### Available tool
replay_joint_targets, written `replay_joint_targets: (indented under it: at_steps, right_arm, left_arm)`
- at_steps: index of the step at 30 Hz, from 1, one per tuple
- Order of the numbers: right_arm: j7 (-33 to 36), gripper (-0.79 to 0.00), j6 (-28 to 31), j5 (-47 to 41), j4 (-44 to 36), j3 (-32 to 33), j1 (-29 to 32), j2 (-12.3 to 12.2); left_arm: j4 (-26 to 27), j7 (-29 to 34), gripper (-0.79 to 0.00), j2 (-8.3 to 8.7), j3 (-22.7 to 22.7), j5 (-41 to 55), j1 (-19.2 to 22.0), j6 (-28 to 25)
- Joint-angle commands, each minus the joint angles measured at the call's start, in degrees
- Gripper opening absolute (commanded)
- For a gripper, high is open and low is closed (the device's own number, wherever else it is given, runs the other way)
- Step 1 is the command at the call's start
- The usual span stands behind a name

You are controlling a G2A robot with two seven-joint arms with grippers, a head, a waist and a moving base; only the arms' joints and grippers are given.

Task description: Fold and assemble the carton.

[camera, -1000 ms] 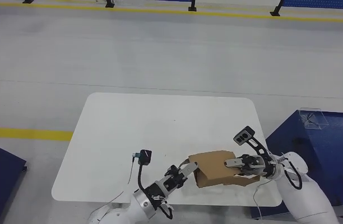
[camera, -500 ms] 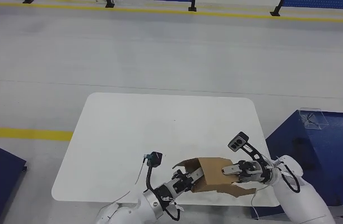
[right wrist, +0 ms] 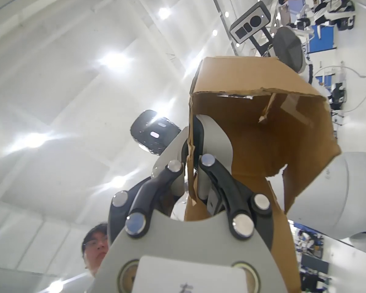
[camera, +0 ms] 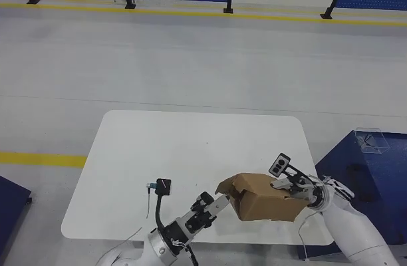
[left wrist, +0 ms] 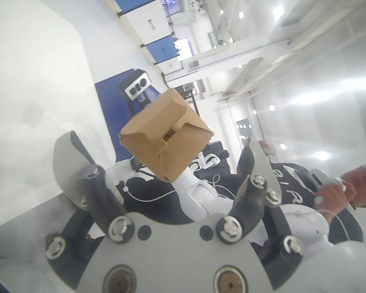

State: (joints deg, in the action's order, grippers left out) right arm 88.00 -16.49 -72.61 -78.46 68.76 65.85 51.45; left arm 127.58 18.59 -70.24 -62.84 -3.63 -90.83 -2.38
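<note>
the left jaws have backed off the carton [camera: 263,198] and stand spread, while the right jaws pinch its wall, so that end's flaps look tucked shut.

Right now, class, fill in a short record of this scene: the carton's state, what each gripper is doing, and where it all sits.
carton: brown cardboard, flaps folded in at one end, other end open
right gripper: fingers shut on a carton wall at the open end
left gripper: fingers open, facing the folded end, not touching it
location: over the near right corner of the white table
</note>
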Motion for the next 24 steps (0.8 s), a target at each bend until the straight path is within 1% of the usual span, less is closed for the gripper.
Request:
replay_joint_targets:
  at_steps: [1,3,5,7,10,16,19,24]
  right_arm:
    - [0.0,-0.785,0.19,-2.11,0.08,-2.01,-0.44,-0.3]
    - [0.0,-0.785,0.19,-3.93,0.12,-4.22,-1.14,-0.89]
    - [0.0,-0.785,0.18,-5.46,-0.02,-6.3,-1.78,-1.66]
    - [0.0,-0.785,0.19,-5.12,-0.46,-7.69,-2.67,-2.63]
    - [0.0,-0.785,0.19,-5.84,-1.16,-9.08,-2.92,-3.93]
    - [0.0,-0.785,0.2,-7.92,-2.05,-10.77,-3.36,-5.92]
    - [0.0,-0.785,0.2,-8.47,-2.53,-11.43,-3.53,-6.67]
    - [0.0,-0.785,0.2,-8.74,-3.84,-12.21,-3.35,-7.72]
  left_arm:
    - [0.15,-1.66,0.0,0.2,-2.53,1.57,-1.74,-1.91]
    - [-0.38,-2.33,0.0,0.41,-4.99,1.39,-2.37,-1.39]
    - [-1.03,-2.69,0.0,0.53,-6.17,0.2,-2.58,0.95]
    - [-1.58,-1.76,0.0,0.59,-6.37,-0.49,-2.21,5.61]
    - [-1.46,2.0,0.0,0.75,-5.29,-2.67,-1.04,8.97]
    - [-1.17,7.07,0.0,0.95,-2.72,-5.16,0.02,9.44]
    - [-1.56,9.82,0.0,1.03,-1.1,-5.95,0.62,8.28]
    - [-2.58,9.49,0.0,0.73,1.46,-6.51,2.39,9.08]
